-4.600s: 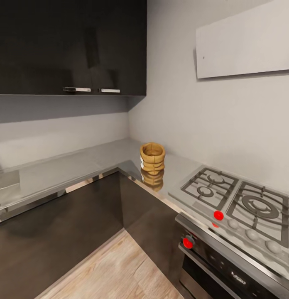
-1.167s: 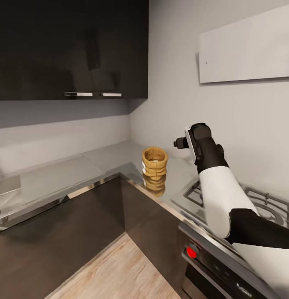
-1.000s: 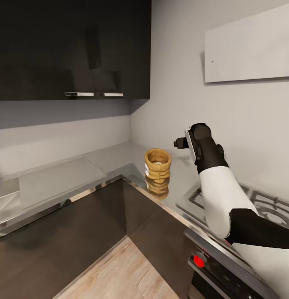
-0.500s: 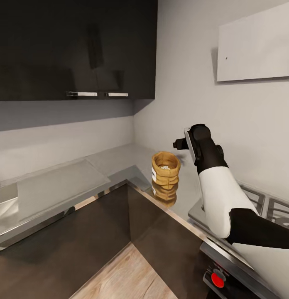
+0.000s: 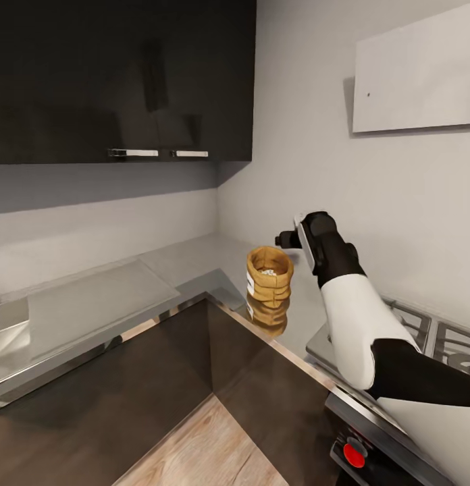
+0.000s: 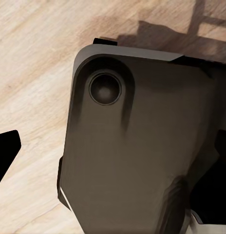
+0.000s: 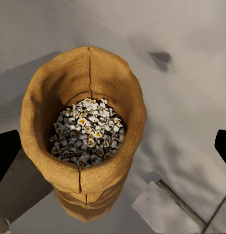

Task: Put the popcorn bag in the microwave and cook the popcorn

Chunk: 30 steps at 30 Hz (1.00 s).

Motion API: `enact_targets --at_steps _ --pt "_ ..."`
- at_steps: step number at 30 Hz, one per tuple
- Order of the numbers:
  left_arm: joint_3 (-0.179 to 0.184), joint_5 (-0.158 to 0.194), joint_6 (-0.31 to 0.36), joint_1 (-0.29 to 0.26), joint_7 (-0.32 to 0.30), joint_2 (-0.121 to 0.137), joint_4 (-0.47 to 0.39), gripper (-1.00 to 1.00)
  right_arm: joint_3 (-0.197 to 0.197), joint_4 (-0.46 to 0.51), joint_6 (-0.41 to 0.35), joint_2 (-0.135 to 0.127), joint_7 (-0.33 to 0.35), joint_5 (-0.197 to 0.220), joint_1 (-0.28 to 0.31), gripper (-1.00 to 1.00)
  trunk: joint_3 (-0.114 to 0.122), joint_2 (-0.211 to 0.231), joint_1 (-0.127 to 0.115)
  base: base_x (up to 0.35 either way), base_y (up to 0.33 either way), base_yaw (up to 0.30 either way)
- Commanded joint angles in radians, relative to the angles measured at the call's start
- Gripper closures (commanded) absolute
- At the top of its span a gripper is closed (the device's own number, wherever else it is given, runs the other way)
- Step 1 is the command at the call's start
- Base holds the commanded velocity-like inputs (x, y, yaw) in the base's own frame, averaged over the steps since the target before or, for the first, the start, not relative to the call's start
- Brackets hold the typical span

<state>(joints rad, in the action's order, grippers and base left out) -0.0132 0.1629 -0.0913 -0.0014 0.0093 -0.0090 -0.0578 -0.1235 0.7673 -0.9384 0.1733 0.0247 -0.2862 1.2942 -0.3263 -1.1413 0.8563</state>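
Bag upright on countertop near inner corner, kernels inside; right gripper above it, fingers apart; left gripper state indeterminable.

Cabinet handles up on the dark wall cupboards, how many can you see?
2. The left handle and the right handle sit side by side along the cupboards' bottom edge, above the countertop. More may lie beyond the frame.
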Motion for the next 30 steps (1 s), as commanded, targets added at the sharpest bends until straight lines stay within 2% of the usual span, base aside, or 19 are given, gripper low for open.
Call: enact_targets --at_steps 1,3,10,14,17,23,30 --pt "-0.001 0.006 -0.002 0.0 0.001 0.0 0.0 -1.0 -0.004 -0.008 0.015 0.001 0.002 -0.004 0.001 -1.0 -0.001 -0.001 0.0 0.0 0.0 0.0" --pt "-0.001 0.006 -0.002 0.0 0.001 0.0 0.0 -1.0 -0.003 -0.016 0.043 0.001 -0.001 -0.002 0.001 -1.0 -0.001 -0.001 0.0 0.0 0.0 0.0" --pt "-0.001 0.006 -0.002 0.0 0.001 0.0 0.0 -1.0 -0.003 -0.022 0.066 0.001 -0.004 -0.001 0.0 -1.0 -0.001 -0.001 0.0 0.0 0.0 0.0" --pt "-0.001 0.006 -0.002 0.0 0.001 -0.001 0.0 -1.0 -0.004 -0.037 0.135 0.001 -0.004 0.002 -0.004 -1.0 -0.001 -0.001 0.0 0.0 0.0 0.0" --pt "-0.001 0.006 -0.002 0.0 0.001 -0.001 0.0 -1.0 -0.004 -0.063 0.185 0.001 -0.002 0.001 -0.029 -1.0 -0.001 -0.001 0.0 0.0 0.0 0.0" --pt "-0.001 0.006 -0.002 0.0 0.001 -0.002 0.0 -1.0 -0.005 -0.072 0.201 0.001 -0.002 -0.002 -0.037 -1.0 -0.001 -0.001 0.0 0.0 0.0 0.0" --pt "-0.001 0.006 -0.002 0.0 0.001 -0.001 0.0 -1.0 -0.006 -0.085 0.287 0.001 0.001 0.001 -0.066 -1.0 -0.001 -0.001 0.0 0.0 0.0 0.0"
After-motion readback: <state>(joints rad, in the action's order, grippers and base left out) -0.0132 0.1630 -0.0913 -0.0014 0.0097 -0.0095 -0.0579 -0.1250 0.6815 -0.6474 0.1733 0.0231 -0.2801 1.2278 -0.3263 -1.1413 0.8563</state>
